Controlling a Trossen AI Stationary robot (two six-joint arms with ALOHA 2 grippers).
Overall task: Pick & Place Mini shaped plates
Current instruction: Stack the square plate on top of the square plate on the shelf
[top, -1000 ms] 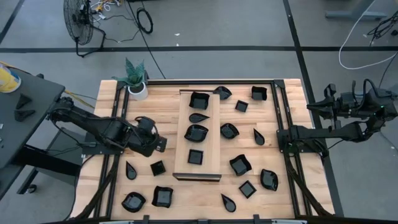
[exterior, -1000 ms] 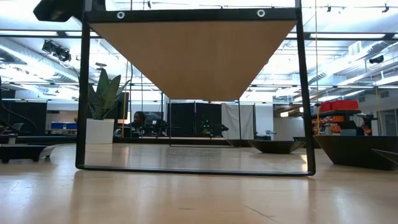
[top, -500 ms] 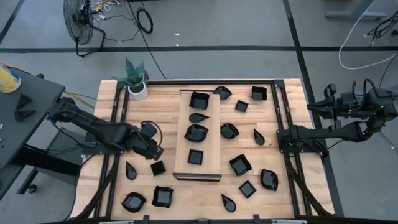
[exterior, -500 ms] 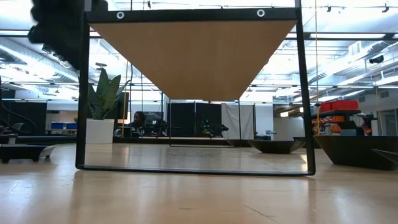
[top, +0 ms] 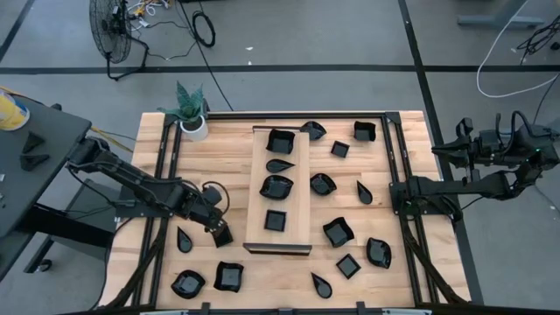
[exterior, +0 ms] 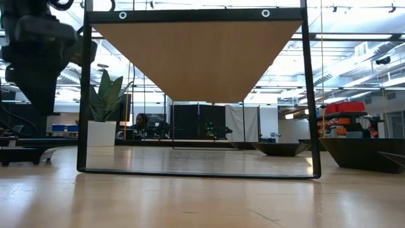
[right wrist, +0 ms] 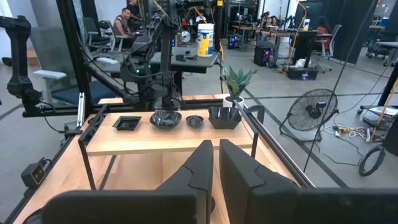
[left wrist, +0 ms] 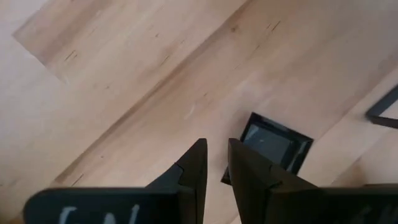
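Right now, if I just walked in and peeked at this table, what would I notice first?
Probably the many little shiny black dishes scattered over the wooden table, with four more lined up on a long pale board in the middle. Next, the left gripper reaching down over a small square dish near the board's left side. The right arm waits off the table's right edge, and a small potted plant stands in the far left corner.
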